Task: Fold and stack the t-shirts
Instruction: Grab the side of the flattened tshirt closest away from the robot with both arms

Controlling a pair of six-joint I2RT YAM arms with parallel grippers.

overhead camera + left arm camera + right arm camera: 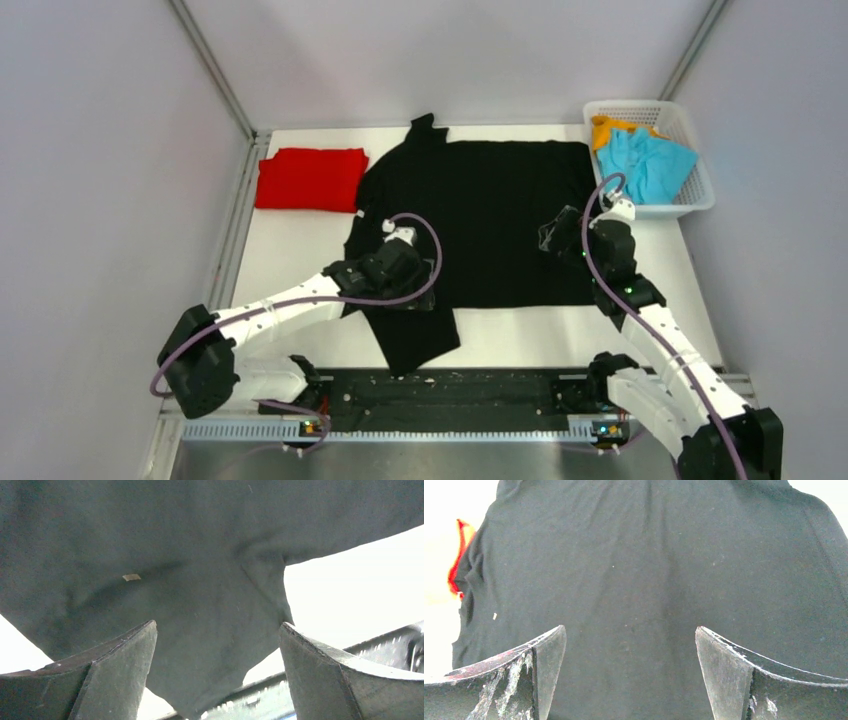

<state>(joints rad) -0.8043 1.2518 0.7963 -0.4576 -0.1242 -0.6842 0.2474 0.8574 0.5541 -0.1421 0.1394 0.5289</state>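
Wide-spread, left hand and right hand hover over black t-shirt.

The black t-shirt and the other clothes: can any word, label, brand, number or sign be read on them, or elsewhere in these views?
No readable text in any view.
The black t-shirt, the red t-shirt and the basket show none.
The pale scrap on the black cloth, left wrist view, is too small to tell.
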